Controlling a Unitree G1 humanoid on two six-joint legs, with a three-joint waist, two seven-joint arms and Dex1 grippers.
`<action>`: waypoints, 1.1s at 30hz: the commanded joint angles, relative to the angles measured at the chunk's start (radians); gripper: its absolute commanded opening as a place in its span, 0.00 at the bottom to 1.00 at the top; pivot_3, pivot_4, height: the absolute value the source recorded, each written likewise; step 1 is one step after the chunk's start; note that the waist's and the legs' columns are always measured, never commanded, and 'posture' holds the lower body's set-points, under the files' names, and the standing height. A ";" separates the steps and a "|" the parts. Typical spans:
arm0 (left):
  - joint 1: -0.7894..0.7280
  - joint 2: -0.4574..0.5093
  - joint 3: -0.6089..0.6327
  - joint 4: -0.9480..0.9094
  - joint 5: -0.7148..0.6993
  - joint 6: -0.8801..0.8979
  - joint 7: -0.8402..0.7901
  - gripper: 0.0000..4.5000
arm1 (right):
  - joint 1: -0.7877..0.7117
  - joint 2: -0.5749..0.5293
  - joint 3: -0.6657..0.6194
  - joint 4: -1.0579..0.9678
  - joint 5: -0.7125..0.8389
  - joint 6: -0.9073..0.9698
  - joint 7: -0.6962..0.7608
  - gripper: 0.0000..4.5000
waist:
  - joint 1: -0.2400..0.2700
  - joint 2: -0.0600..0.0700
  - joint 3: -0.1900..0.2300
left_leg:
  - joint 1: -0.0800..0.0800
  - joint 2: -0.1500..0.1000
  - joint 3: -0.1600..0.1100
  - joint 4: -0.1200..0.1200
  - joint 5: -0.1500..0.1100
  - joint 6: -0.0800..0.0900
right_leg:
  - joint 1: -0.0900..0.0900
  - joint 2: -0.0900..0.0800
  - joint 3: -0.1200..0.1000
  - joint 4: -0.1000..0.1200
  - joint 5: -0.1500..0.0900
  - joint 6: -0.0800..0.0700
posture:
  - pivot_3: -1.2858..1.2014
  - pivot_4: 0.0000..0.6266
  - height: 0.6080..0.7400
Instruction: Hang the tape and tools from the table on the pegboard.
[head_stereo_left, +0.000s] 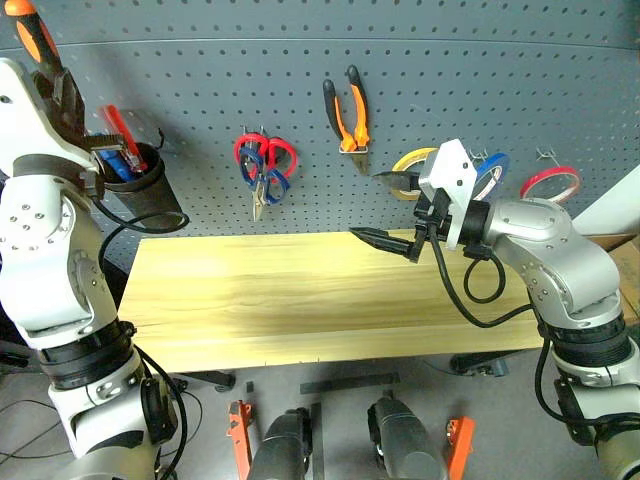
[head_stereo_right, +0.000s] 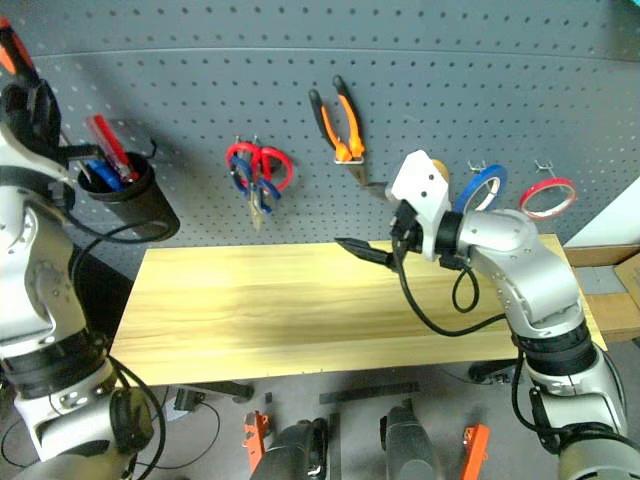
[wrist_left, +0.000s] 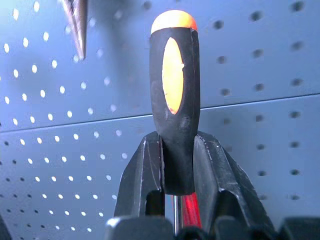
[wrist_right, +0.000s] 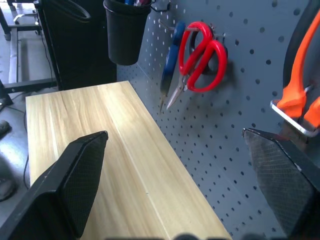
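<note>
Orange-and-black-handled slim screwdriver (wrist_left: 174, 100) sits clamped in the left tool (wrist_left: 175, 165), raised before the dark grey perforated pegboard (head_stereo_left: 200, 90) above the black cup (head_stereo_left: 145, 190). The right tool (wrist_right: 175, 185) stands apart over the pale wooden worktop (head_stereo_left: 300, 300). Releasing off-centre could drop it past the cup.

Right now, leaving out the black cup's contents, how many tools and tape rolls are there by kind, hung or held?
Scissors: 2, red-handled pair and dark blue-handled pair
Orange-and-black-handled pliers: 1
Tape rolls: 3, yellow roll, dark blue roll, red roll
Orange-and-black-handled screwdriver, in the left gripper: 1
Total: 7
</note>
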 joint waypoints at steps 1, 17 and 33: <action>-0.007 -0.007 0.000 0.043 0.002 -0.105 0.010 0.11 | -0.015 0.000 -0.010 -0.025 -0.004 -0.017 0.007 1.00 | -0.005 -0.002 -0.006 | 0.000 0.000 0.000 0.000 0.000 0.000 | 0.000 0.000 0.000 0.000 0.000 0.000 | 0.45 0.23 1.00; 0.071 -0.022 -0.004 -0.079 -0.062 -0.168 -0.013 0.90 | 0.021 -0.022 -0.077 -0.100 0.092 0.066 0.014 1.00 | -0.026 -0.002 -0.029 | 0.000 0.000 0.000 0.002 0.000 0.000 | 0.000 0.000 0.002 0.002 0.001 -0.001 | 0.45 0.22 1.00; 0.566 -0.053 -0.306 -0.478 -0.314 0.212 -0.218 0.90 | 0.367 -0.002 -0.174 -0.314 0.262 0.223 -0.166 1.00 | -0.013 0.011 -0.081 | 0.008 0.002 0.000 0.003 -0.001 0.003 | 0.002 0.002 0.006 0.016 0.002 -0.001 | 0.46 0.15 1.00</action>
